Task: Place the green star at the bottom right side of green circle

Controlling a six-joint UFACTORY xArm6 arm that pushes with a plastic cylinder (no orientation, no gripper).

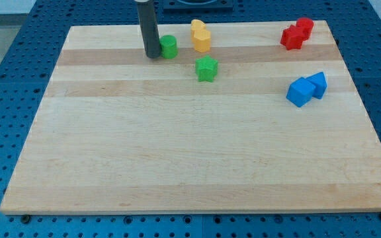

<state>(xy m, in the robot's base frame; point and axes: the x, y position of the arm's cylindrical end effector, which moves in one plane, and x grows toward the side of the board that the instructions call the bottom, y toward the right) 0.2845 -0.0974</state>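
The green star (207, 69) lies on the wooden board near the view's top, below and to the right of the green circle (169, 46). The dark rod comes down from the view's top edge, and my tip (153, 55) rests on the board right beside the green circle's left side, touching or nearly touching it. The star is about a block's width away from the circle, to its lower right.
Two yellow blocks (200, 36) sit together just right of the green circle and above the star. Two red blocks (297, 34) sit at the top right. Two blue blocks (307, 88) sit at the right. The wooden board (190, 158) lies on a blue perforated table.
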